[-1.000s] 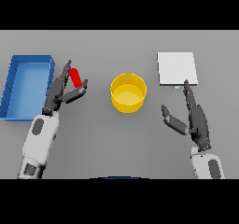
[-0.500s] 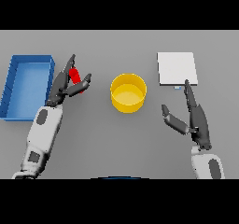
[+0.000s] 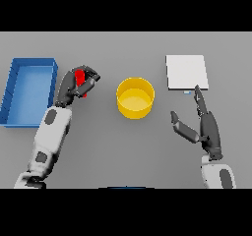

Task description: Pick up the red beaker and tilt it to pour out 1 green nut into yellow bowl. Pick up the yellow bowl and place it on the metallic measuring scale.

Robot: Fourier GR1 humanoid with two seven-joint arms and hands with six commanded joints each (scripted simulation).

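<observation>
The red beaker (image 3: 79, 77) stands left of centre, mostly covered by my left hand (image 3: 75, 85), whose fingers and thumb curl round it. The yellow bowl (image 3: 135, 98) sits at the middle of the table, a short way right of that hand; its inside looks plain yellow. At the back right lies the pale square measuring scale (image 3: 186, 72). My right hand (image 3: 205, 126) hovers open below the scale, fingers straight and pointing toward it, thumb spread left. No green nut can be made out.
A blue rectangular tray (image 3: 15, 95) lies at the far left, just beside my left forearm. Bare grey table lies between the bowl and the scale and along the front.
My left hand has moved forward onto the red beaker and its fingers have closed round it. The right hand, bowl and scale have stayed put.
</observation>
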